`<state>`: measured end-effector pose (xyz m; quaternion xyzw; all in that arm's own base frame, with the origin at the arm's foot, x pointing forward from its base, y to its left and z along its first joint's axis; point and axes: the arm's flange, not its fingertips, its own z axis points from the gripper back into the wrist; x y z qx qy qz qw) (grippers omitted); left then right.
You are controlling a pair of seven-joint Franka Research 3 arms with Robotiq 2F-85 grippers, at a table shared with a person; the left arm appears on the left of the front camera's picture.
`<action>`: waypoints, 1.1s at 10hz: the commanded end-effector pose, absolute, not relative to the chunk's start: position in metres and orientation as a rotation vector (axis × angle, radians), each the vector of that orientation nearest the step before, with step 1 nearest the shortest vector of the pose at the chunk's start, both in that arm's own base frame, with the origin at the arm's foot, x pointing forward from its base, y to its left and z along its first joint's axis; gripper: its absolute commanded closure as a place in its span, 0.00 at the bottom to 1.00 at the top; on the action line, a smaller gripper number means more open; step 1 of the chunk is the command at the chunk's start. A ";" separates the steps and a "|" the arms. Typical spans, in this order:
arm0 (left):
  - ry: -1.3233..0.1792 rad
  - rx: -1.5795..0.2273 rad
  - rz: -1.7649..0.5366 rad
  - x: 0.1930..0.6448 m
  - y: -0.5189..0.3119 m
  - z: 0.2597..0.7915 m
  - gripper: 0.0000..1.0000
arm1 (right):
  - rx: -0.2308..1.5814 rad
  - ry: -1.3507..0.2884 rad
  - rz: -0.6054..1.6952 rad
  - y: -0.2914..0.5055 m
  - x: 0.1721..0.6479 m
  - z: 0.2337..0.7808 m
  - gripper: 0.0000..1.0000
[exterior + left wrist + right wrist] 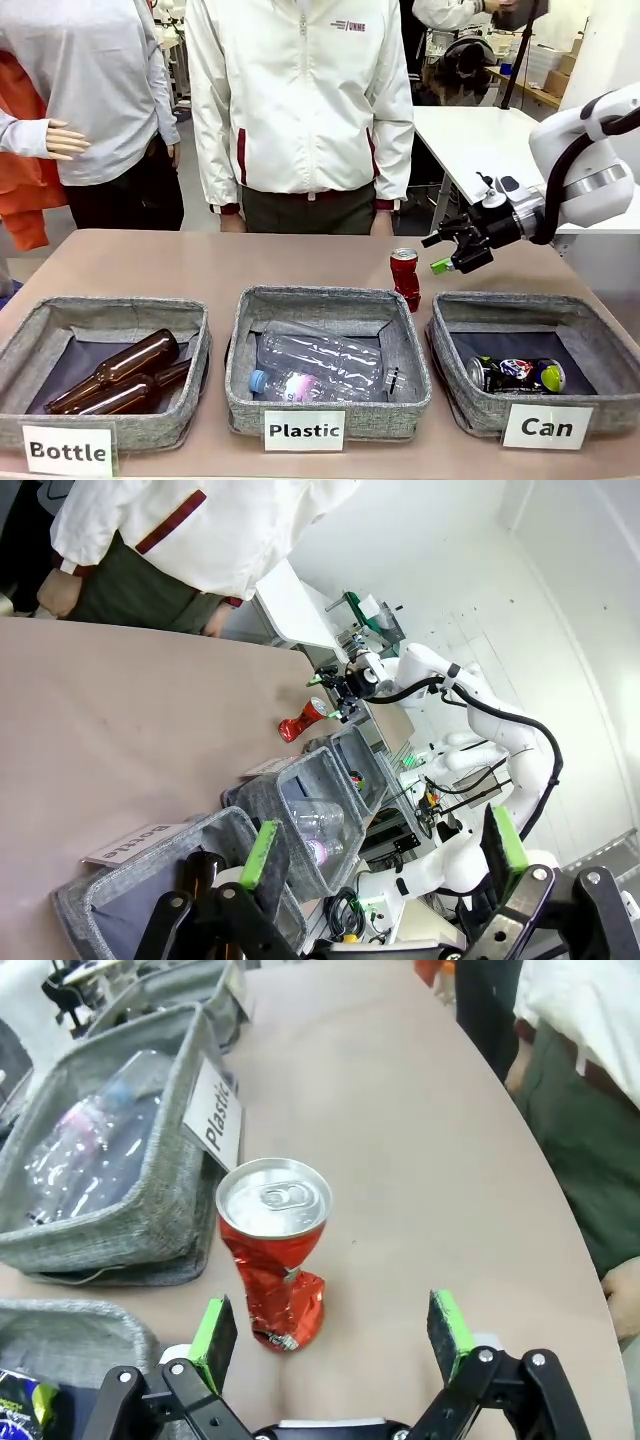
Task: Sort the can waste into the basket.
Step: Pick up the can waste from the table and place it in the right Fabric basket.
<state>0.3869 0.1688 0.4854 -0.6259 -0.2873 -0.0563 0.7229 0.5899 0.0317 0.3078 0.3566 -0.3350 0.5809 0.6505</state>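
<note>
**A:** So how's the layout looking? Biggest stuff first.

**B:** The table (200,262) is a big brown surface with lots of bare room along the far side, toward the person in the white jacket (300,95) standing at its far edge. Three grey fabric baskets sit in a row along the near edge: the Bottle basket (100,375) with brown glass bottles (115,375) on the left, the Plastic basket (325,365) with clear plastic bottles (315,365) in the middle, and the Can basket (525,365) on the right.

**A:** And the cans?

**B:** The dark can (515,375) already lies on its side inside the Can basket, long axis running left to right across the floor, one end facing the Plastic side. The red can (405,279) stands upright on the table just behind the gap between the Plastic and Can baskets, silver top up, body crumpled and leaning a little. Open tabletop behind it and to its left.

**A:** Grippers?

**B:** The right gripper (452,258) hangs just beside the red can, a bit above and to its right, fingers spread wide with nothing between them. In the right wrist view the can (272,1250) sits near the left pad. The left gripper (385,855) is also spread wide and empty, up high, out of the front view.
</note>
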 end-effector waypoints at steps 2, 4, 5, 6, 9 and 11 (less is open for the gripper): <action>-0.628 -1.374 -0.118 0.384 0.167 0.488 0.00 | 0.811 -0.720 1.277 0.045 0.608 0.298 0.00; -0.628 -1.374 -0.118 0.384 0.167 0.488 0.00 | 0.817 -0.668 1.281 0.053 0.611 0.293 0.00; -0.628 -1.374 -0.118 0.384 0.167 0.488 0.00 | 0.812 -0.630 1.296 0.057 0.611 0.290 0.00; -0.628 -1.374 -0.118 0.384 0.167 0.488 0.00 | 0.809 -0.593 1.311 0.061 0.611 0.288 0.00; -0.628 -1.374 -0.118 0.384 0.167 0.488 0.00 | 0.815 -0.566 1.333 0.068 0.608 0.286 0.00; -0.628 -1.374 -0.118 0.384 0.167 0.488 0.00 | 0.818 -0.553 1.342 0.070 0.606 0.285 0.00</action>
